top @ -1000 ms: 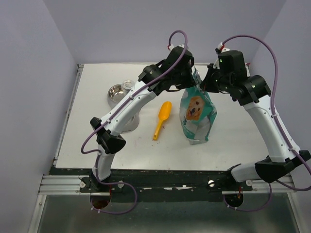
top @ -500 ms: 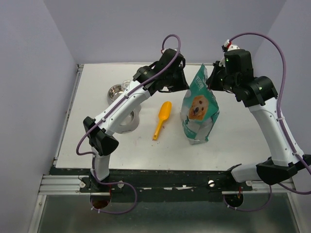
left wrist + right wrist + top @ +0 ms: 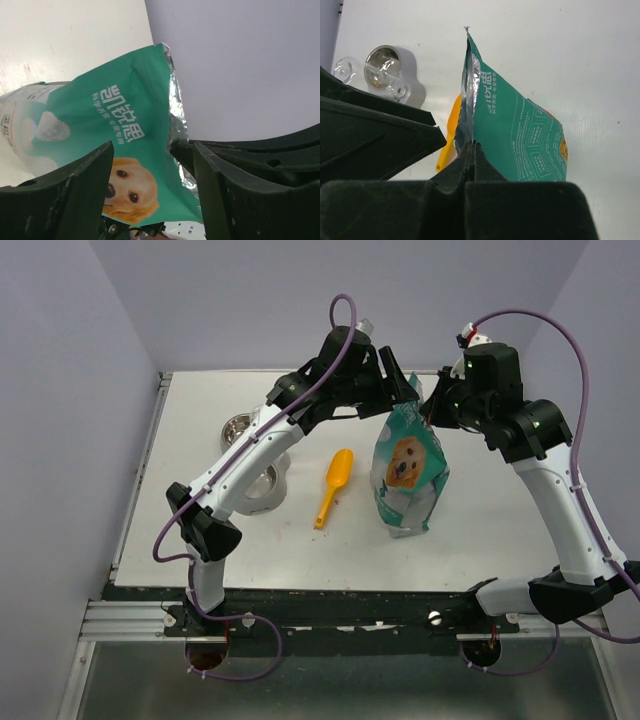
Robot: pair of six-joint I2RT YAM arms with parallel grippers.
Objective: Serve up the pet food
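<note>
Left gripper (image 3: 398, 378) has let go of the bag top since a second ago; its jaws are now apart. The teal dog-food bag (image 3: 120, 125) shows between its fingers (image 3: 85, 190), foil edge just beside the right one, contact unclear. Right gripper (image 3: 471, 145) is clamped on the bag's foil top edge, and the bag stands upright on the white table (image 3: 200, 540). Kibble can't be seen; the bag's inside is hidden. Orange scoop (image 3: 333, 487) lies left of the bag, apart. Steel bowl (image 3: 238, 427) sits far left.

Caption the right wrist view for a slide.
Right gripper pinching the top edge of the teal dog-food bag, orange scoop and steel bowl beyond.
</note>
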